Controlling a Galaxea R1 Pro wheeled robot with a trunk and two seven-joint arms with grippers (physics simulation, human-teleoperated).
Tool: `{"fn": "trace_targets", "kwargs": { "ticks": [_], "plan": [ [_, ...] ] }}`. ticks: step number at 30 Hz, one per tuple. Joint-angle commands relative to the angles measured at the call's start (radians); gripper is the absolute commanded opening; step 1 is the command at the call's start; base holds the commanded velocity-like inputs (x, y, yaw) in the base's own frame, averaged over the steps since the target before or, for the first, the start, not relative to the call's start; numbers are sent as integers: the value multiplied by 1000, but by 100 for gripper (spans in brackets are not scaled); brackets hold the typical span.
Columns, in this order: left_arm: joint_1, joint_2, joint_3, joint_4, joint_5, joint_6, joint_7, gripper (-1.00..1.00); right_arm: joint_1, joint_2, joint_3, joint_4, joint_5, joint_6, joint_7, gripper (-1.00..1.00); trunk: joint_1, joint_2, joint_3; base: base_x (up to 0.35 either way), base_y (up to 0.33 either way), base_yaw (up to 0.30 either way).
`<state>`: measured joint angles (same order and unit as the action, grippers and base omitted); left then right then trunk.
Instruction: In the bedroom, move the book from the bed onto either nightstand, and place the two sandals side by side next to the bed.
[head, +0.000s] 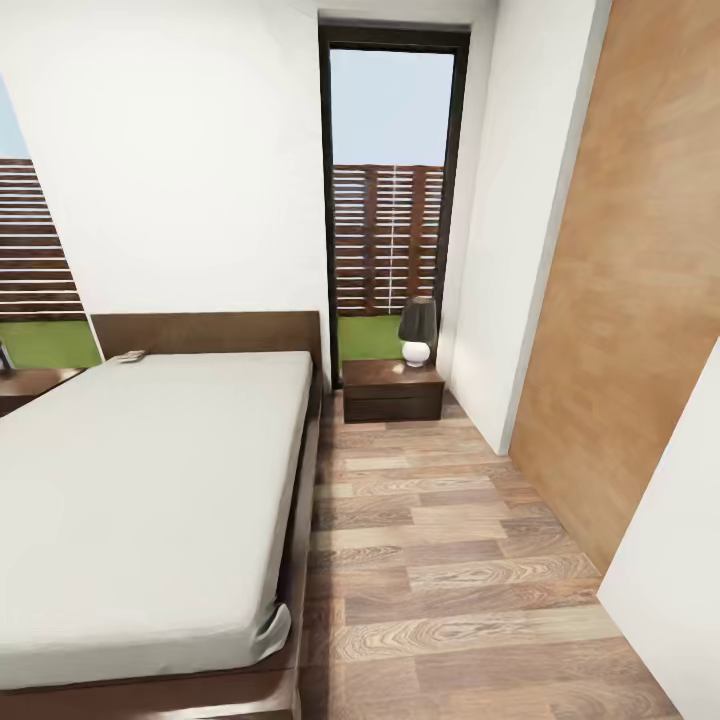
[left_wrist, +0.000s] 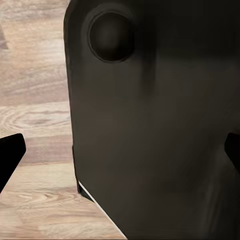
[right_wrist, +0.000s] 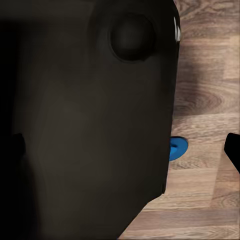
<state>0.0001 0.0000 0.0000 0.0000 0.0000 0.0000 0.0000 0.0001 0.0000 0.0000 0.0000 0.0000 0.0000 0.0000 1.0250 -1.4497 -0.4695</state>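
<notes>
- The bed (head: 150, 490) lies along the left of the head view, grey mattress bare, dark headboard (head: 205, 333) against the white wall.
- The book (head: 130, 356) lies flat on the mattress at its head edge, near the far left corner, just below the headboard.
- A nightstand (head: 392, 390) stands on the floor just beside the bed's far right corner, under the tall window (head: 390, 200); a lamp (head: 417, 330) sits on its top toward the right edge.
- A second nightstand (head: 30, 385) shows past the bed's left edge.
- One blue sandal (right_wrist: 177, 148) peeks out on the floor (right_wrist: 205, 100) in the right wrist view, mostly hidden behind a dark robot body (right_wrist: 95, 125).
- Left pincer (left_wrist: 122, 150): dark fingertips (left_wrist: 10, 152) sit at both picture edges, spread wide, holding nothing.
- Right pincer (right_wrist: 125, 150): fingertips (right_wrist: 233, 149) likewise wide apart, empty.
</notes>
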Motion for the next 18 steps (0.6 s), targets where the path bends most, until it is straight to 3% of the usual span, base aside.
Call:
{"fn": "trace_targets", "kwargs": {
  "ticks": [1,7,18],
  "plan": [
    [6,6,3,-6,2,-6,-6,100,-3,6,3,1,3,-5,6,100,0,0,0,0,0,0],
    [13,15,5,-20,4,-15,-10,100,-6,5,3,2,3,-5,6,100,0,0,0,0,0,0],
    [14,5,57,-81,11,-13,-9,100,-19,3,2,2,3,-5,6,100,0,0,0,0,0,0]
  ]
}}
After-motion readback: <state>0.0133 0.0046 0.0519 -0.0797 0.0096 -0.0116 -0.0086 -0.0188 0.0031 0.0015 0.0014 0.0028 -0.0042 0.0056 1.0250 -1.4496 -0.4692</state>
